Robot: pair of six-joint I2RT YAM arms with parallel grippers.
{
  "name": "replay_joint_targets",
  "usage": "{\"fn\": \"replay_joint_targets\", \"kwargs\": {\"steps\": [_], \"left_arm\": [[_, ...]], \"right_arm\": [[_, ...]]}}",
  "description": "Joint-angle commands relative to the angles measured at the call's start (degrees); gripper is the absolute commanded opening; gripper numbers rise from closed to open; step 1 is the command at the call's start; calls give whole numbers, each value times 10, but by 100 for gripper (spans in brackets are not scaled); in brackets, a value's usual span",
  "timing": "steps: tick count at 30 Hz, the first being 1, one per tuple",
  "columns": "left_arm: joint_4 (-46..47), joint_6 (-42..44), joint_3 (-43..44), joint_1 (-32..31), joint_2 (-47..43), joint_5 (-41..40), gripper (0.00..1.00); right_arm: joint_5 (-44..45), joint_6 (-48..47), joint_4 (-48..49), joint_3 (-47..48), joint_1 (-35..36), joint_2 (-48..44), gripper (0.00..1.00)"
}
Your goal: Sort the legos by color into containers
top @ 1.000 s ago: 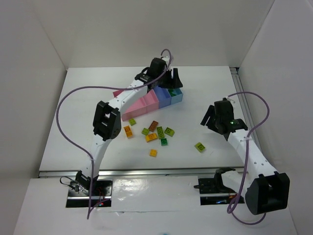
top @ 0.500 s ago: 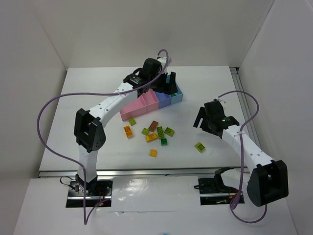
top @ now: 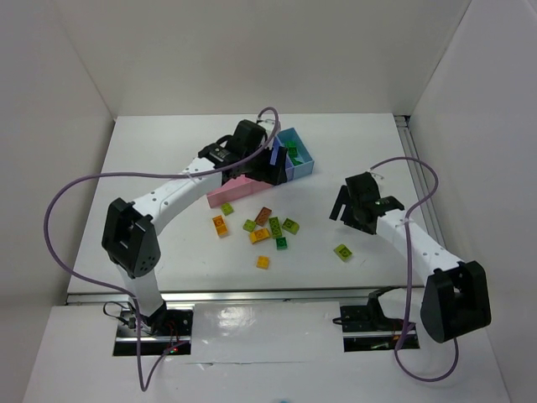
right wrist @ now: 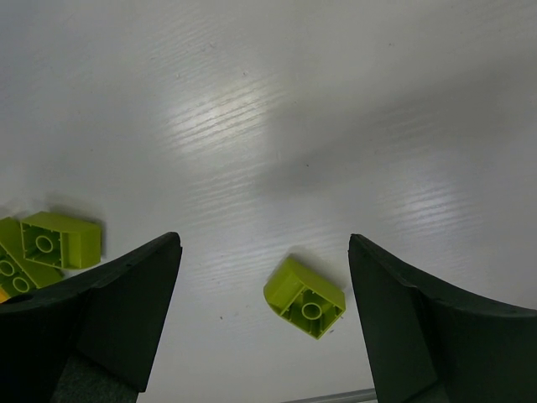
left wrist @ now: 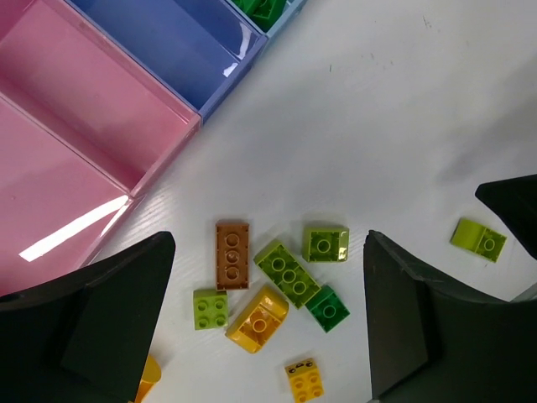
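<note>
Several legos (top: 270, 228) lie loose in front of the containers (top: 231, 191), a joined row of two pink bins, a darker blue bin and a light blue bin (top: 302, 154) holding green bricks. My left gripper (top: 273, 168) is open and empty above the blue bin's near edge. Its wrist view shows, between my fingers (left wrist: 92, 323), a brown brick (left wrist: 232, 254), a long lime brick (left wrist: 287, 272), a dark green brick (left wrist: 327, 308) and an orange-yellow brick (left wrist: 258, 318). My right gripper (top: 346, 217) is open and empty above a lone upturned lime brick (right wrist: 304, 296), which also shows in the top view (top: 343, 251).
White walls enclose the table on three sides. A metal rail (top: 252, 295) runs along the near edge. Purple cables loop beside both arms. A small yellow brick (top: 263, 262) lies nearest the front edge, and an orange one (top: 220, 225) lies at the left of the cluster.
My left gripper has drawn back from over the light blue bin toward the near left, now over the blue bin's edge. My right gripper has shifted left, nearer the lone lime brick.
</note>
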Motion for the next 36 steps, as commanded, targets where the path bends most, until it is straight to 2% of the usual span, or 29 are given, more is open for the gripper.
{"fn": "replay_joint_targets", "kwargs": {"steps": [1, 9, 18, 23, 28, 33, 36], "left_arm": [[33, 7, -9, -2, -37, -6, 93], [45, 7, -30, -2, -49, -1, 93], [64, -22, -44, -2, -55, -5, 94], [91, -60, -67, -2, -61, 10, 94], [63, -46, -61, -2, -61, -10, 94], [58, -37, -90, -2, -95, -52, 94], [98, -43, -130, -2, -118, -46, 94]], "right_arm": [[21, 10, 25, 18, 6, 4, 88], [21, 10, 19, 24, 6, 9, 88], [78, 34, -8, 24, 6, -28, 88], [17, 34, -14, 2, 6, -29, 88], [-42, 24, -8, -35, 6, -23, 88], [-96, -24, 55, -57, 6, -16, 89], [-102, -43, 69, -52, 6, -3, 90]]}}
